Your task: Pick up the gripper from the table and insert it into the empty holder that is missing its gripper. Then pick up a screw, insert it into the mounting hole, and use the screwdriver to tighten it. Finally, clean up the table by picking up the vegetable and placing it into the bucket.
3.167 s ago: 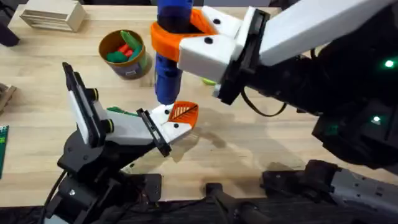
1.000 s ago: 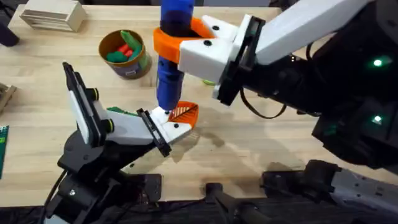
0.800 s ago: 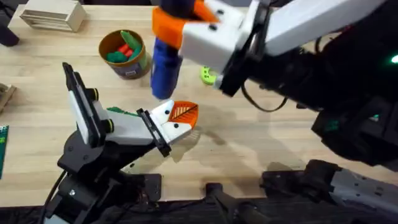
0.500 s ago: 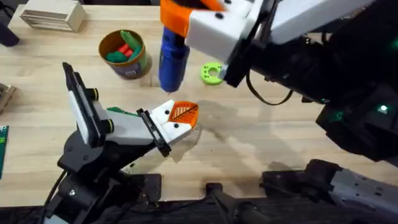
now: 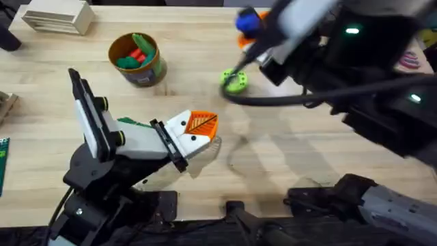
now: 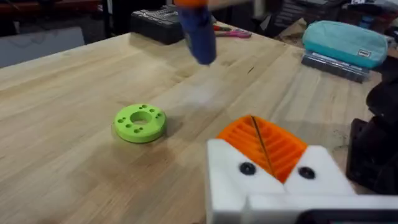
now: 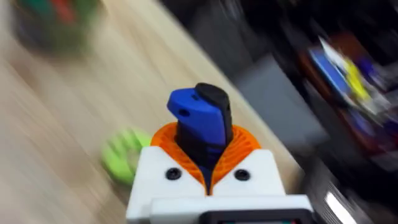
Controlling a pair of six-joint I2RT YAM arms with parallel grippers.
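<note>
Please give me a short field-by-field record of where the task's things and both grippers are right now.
left gripper: low over the table, orange tip fitted
right gripper: shut on the screwdriver, raised at the far side
bucket: far left, holds green and red toy pieces
green ring: flat on the table, beyond the left gripper

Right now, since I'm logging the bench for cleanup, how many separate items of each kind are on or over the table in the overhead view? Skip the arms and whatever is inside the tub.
screwdriver: 1
bucket: 1
green ring: 1
wooden box: 1
green board: 1
wooden piece: 1
dark cylinder: 1
Total: at least 7
</note>
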